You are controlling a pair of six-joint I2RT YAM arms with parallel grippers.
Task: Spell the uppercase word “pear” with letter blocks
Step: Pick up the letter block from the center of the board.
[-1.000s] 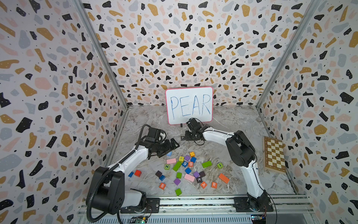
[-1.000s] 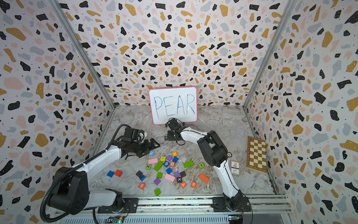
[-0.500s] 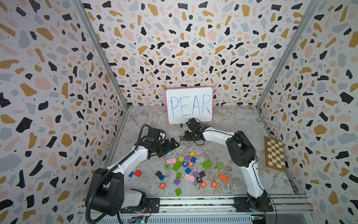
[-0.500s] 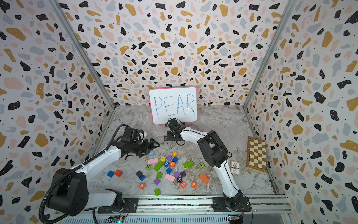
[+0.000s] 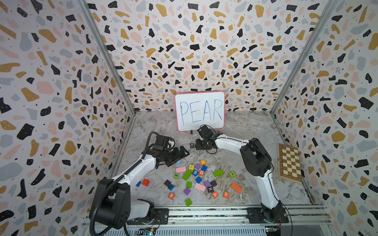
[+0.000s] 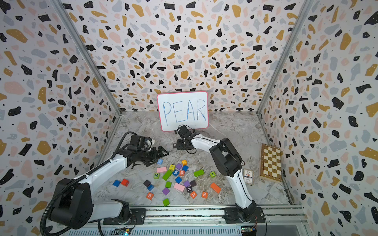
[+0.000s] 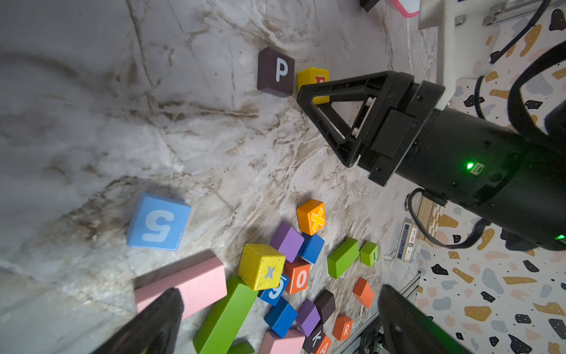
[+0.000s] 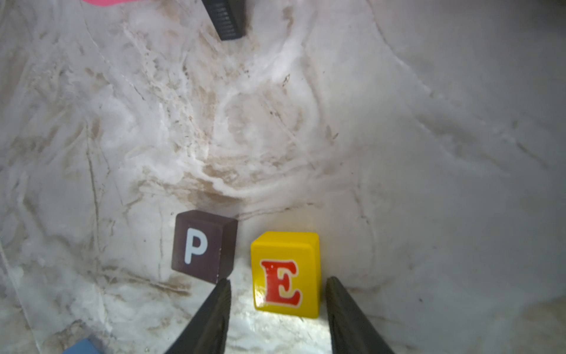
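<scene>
Right jaws have parted, straddling E block (image 8: 286, 275) beside P block (image 8: 203, 246); left jaws gape empty near pink block (image 7: 190, 282).

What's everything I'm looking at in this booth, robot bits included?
Whiteboard: one, pink-rimmed, reads PEAR, back wall.
P block: one, dark brown, before whiteboard.
E block: one, yellow, beside P block.
A block: one, orange, near front.
R block: one, orange, beside A block.
Other blocks: many, mixed colours, scattered centrally.
Chessboard: one, brown-cream, right side.
Card pack: one, whitish, beside chessboard.
Left gripper: one, black, open, over blocks.
Right gripper: one, black, open around E block.
</scene>
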